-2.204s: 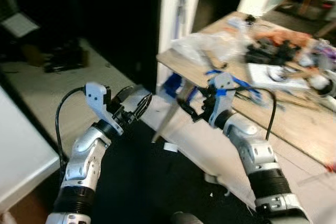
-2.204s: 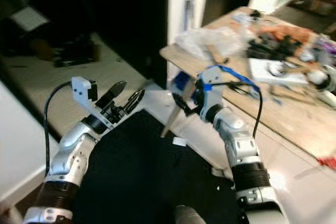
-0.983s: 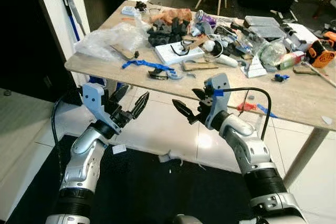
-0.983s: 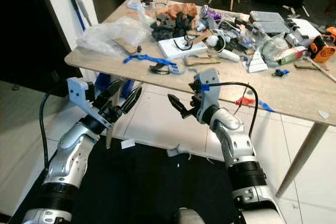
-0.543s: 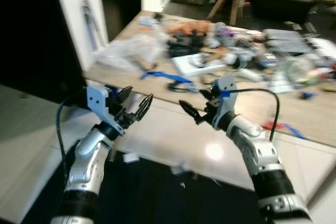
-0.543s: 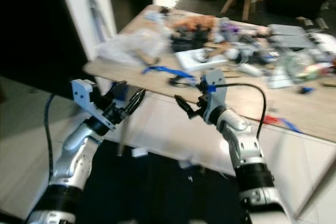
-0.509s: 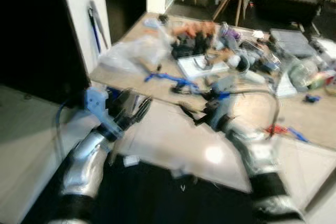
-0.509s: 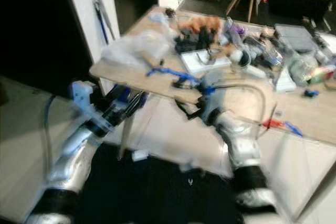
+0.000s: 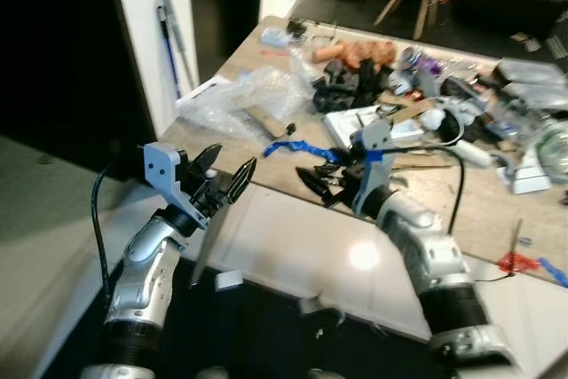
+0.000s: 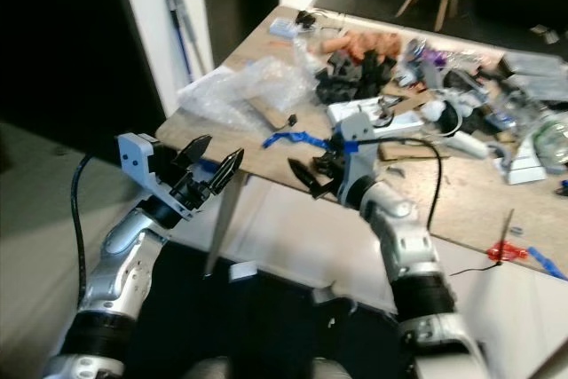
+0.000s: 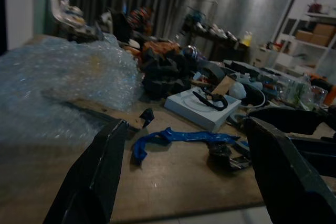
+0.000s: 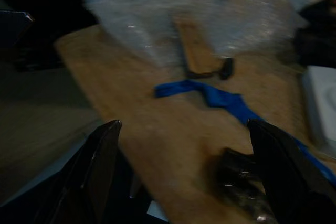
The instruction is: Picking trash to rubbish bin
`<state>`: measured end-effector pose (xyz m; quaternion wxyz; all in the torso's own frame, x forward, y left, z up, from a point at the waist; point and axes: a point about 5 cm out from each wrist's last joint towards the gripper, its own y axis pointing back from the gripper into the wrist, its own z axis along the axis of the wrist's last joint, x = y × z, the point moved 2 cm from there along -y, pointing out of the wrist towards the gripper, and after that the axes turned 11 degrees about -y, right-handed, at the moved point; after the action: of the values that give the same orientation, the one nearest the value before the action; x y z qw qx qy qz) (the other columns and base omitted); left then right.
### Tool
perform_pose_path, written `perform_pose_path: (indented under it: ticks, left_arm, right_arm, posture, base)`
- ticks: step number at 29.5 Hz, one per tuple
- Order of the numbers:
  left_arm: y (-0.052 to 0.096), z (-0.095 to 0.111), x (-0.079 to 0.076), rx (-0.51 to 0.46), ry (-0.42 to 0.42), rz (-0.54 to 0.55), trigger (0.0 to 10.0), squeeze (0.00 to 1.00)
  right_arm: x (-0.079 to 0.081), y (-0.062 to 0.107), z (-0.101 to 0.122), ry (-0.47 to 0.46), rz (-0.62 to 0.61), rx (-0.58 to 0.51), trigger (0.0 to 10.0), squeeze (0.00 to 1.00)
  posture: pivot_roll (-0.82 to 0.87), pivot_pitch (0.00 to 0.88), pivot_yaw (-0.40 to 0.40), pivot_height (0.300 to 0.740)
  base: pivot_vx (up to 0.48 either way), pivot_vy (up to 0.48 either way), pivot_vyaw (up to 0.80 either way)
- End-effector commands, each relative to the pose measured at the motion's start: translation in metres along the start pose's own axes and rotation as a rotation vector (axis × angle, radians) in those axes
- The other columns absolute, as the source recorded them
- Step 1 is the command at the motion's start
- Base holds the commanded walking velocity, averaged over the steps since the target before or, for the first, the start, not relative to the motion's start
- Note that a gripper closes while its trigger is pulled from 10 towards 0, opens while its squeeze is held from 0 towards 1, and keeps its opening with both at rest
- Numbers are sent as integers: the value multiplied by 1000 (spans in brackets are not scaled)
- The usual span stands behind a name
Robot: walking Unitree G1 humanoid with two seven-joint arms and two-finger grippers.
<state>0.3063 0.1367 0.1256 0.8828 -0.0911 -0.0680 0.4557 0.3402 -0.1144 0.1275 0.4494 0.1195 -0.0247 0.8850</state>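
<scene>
Both hands are spread and hold nothing: the left hand (image 9: 222, 182) before the bench (image 9: 266, 166) edge, the right hand (image 9: 321, 185) over it. The bubble wrap (image 9: 244, 99) lies behind the blue strip (image 9: 306, 148). It looks light, soft and crushable; gather a fold near its edge.

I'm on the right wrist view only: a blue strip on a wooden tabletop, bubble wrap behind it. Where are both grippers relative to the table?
Observer: The right gripper is open, at the table near edge, close to the blue strip.
Operator: And the left one?
Observer: The left gripper is open too, held off the table corner, near the bubble wrap.
Operator: Anything on the floor?
Observer: A small white scrap lies on the floor tiles under the table edge, beside a dark mat.
</scene>
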Motion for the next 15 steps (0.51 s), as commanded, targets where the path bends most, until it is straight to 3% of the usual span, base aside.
perform_pose_path:
  ticks: [1,4,7,15]
  left_arm:
    - [-3,0,-4,1,-6,-20,10000,0]
    - [-3,0,-4,1,-7,-20,10000,0]
    - [-3,0,-3,5,-4,-17,10000,0]
    - [-1,1,-7,18,-57,-70,10000,0]
  right_arm:
    - [-5,3,-1,-1,-16,9,10000,0]
    - [-5,3,0,-3,-15,5,10000,0]
    - [-5,4,0,-11,-15,-1,10000,0]
    - [-7,7,1,75,19,62,10000,0]
  posture:
    - [4,0,-36,740]
    - [4,0,-36,740]
    - [4,0,-38,740]
    - [8,0,-36,740]
  base:
    - [334,0,-788]
    - [330,0,-796]
    - [286,0,0]
    - [0,0,0]
